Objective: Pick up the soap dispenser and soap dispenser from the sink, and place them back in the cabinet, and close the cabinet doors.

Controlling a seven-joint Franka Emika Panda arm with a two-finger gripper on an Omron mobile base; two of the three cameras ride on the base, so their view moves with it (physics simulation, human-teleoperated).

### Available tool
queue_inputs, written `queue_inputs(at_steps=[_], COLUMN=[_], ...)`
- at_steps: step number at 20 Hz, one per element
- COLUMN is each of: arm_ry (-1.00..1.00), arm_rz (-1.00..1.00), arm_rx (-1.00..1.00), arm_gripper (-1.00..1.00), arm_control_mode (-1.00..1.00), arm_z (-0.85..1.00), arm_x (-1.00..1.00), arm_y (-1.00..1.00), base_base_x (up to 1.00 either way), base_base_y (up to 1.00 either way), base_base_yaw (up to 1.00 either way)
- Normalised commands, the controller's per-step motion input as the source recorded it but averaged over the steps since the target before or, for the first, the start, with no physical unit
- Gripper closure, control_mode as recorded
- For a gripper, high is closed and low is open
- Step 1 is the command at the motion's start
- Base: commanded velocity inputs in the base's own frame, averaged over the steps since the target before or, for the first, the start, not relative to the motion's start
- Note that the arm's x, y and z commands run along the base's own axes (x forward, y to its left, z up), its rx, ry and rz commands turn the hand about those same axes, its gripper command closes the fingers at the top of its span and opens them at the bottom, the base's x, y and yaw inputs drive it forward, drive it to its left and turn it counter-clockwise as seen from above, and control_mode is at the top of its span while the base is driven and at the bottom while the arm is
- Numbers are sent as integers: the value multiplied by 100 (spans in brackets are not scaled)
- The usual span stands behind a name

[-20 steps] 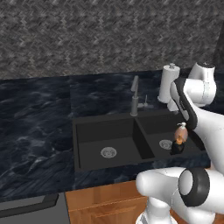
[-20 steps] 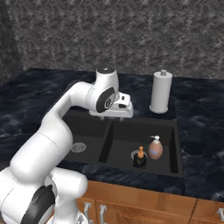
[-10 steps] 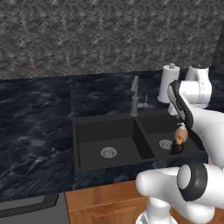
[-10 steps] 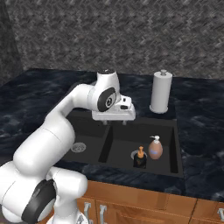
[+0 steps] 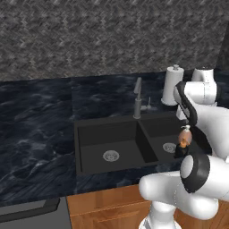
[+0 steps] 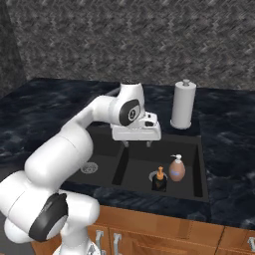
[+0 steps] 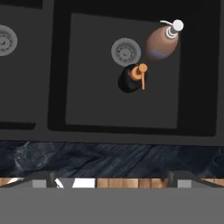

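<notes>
Two soap dispensers stand in the right basin of the black sink [image 6: 201, 164]. The black one with a orange pump [image 6: 159, 181] [image 7: 130, 78] is beside the round drain. The peach-orange one with a white pump [image 6: 177, 169] [image 7: 161, 43] [image 5: 184, 136] stands just beyond it. My gripper [image 6: 136, 143] [image 7: 112, 181] hangs open above the right basin, pointing down, above the dispensers and to their left, touching nothing. The cabinet and its doors are partly in view.
A grey gooseneck faucet [image 5: 137, 100] rises behind the sink. A tall white paper-towel roll [image 6: 183, 104] stands on the dark counter at the back right. The left basin has its own drain [image 5: 111, 155]. Wooden cabinet doors [image 6: 149, 229] run below the counter edge.
The hand has dipped slightly over the sink. Both dispensers stay where they were, and the jaws stay wide.
</notes>
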Motion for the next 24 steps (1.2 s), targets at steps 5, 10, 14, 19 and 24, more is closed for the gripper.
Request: queue_inputs(at_steps=[5, 10, 14, 19, 24], arm_ry=[9, 5, 0, 0, 0], arm_rz=[0, 0, 0, 0, 0], arm_rx=[0, 0, 0, 7, 13], arm_gripper=[-100, -100, -100, -100, -100], arm_control_mode=[-100, -100, -100, -100, -100], arm_z=[-20, -24, -23, -22, -21], arm_x=[0, 9, 38, 40, 30], arm_y=[-20, -9, 0, -10, -20], base_base_x=[0, 0, 0, 0, 0], base_base_y=[0, 0, 0, 0, 0], base_base_yaw=[0, 0, 0, 0, 0])
